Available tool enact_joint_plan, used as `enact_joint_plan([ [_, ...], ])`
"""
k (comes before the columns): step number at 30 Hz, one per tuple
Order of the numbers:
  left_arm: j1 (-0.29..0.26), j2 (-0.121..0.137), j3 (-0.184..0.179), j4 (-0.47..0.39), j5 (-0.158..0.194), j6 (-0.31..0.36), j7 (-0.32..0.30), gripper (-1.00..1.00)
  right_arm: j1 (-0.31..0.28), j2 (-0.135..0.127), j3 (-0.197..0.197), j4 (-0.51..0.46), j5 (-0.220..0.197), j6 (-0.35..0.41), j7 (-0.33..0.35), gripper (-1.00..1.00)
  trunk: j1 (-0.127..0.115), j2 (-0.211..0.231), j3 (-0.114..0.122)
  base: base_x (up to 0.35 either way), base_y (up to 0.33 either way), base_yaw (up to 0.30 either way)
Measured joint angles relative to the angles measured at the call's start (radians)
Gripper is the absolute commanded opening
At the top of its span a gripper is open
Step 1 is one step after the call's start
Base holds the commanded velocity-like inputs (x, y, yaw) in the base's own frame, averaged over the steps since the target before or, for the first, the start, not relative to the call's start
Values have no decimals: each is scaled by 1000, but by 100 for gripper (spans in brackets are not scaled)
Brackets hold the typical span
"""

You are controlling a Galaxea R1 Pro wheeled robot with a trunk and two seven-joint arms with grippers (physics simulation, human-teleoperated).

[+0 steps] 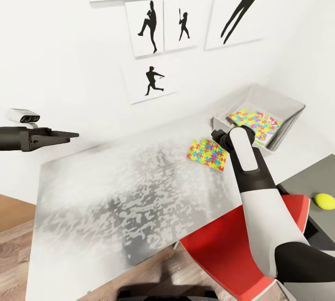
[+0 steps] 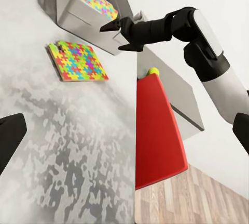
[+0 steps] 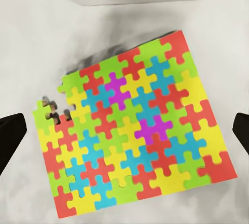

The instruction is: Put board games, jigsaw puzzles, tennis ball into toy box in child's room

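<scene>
— While our right fingers (image 2: 115,33) hang spread wide above the counter (image 1: 116,189), where's the loose jigsaw puzzle (image 3: 136,128)?

— Flat on the counter straight beneath them, untouched, just beside the toy box (image 1: 279,105), which holds another jigsaw (image 1: 253,122). The tennis ball (image 1: 324,201) lies well off behind them.

— And our left fingers (image 1: 70,136)?

— Nearly closed, empty, far off over the counter's other end.

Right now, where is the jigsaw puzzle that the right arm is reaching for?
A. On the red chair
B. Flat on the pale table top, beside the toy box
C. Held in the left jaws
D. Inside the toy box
B: the jigsaw puzzle lies flat on the table, outside the toy box, with the open right gripper above it and not touching it.
</scene>
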State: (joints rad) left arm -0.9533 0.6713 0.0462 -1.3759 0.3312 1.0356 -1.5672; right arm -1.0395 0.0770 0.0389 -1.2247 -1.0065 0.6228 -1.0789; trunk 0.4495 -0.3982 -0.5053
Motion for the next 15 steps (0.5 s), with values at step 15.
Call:
enact_joint_plan([
  [15, 0, 0, -3, 0, 0, 0, 0, 100, -1, 2, -2, 0, 54, 0, 0, 100, 0, 0, -25, 0, 0, 0],
])
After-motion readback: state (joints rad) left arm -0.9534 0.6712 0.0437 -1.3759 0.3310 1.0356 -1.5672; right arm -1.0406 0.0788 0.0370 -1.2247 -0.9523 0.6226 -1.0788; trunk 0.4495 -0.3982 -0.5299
